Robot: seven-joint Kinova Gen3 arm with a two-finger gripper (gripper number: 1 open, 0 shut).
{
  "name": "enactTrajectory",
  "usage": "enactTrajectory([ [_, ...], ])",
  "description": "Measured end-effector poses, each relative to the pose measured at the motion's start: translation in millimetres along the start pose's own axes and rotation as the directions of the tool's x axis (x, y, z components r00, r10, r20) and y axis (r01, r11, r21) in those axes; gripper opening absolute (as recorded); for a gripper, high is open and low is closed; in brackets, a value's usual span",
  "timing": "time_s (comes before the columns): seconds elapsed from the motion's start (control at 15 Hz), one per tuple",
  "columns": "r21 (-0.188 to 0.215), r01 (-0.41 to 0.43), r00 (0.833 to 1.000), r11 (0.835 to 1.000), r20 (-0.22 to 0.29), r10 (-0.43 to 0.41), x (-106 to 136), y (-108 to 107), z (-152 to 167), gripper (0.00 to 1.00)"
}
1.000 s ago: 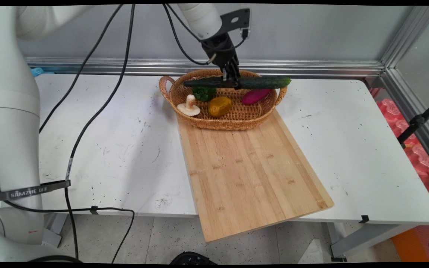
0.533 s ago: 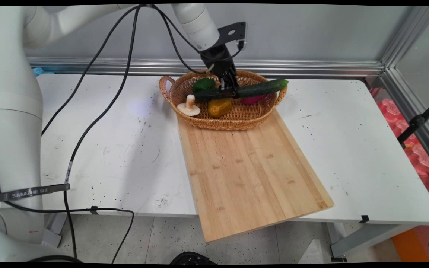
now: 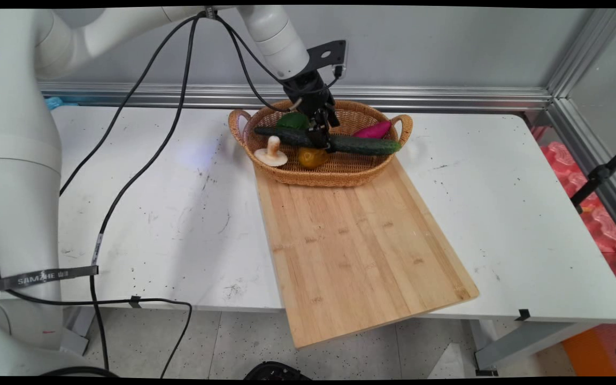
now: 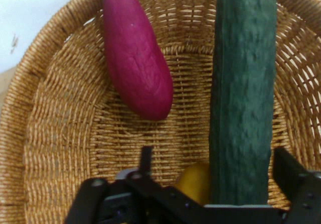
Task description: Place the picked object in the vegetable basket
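Your gripper sits low over the basket, its jaws open around the cucumber near the middle of its length. The cucumber hangs across the basket from left to right, slightly tilted, its right end lower and close to the basket's right rim, its left end reaching toward the left handle. In the hand view you see the cucumber running straight up from between the fingers, with the basket's weave under it.

Beneath the cucumber, just at the gripper, lies a yellow pepper; its top shows in the hand view beside the cucumber. A purple sweet potato leans against the far right wall of the basket, behind the cucumber and apart from it; the hand view shows it lying clear to one side. A green pepper sits at the back left, just beside the gripper, and a mushroom rests at the left near the rim.

The basket stands on the far end of a wooden board, which lies on the white table and overhangs its near edge.
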Motion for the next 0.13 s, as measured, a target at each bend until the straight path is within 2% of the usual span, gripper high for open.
enactTrajectory([
  [0.13, -0.003, -0.006, 1.0, 1.0, -0.006, 0.006, -0.2, -0.2, -1.7, 1.0],
])
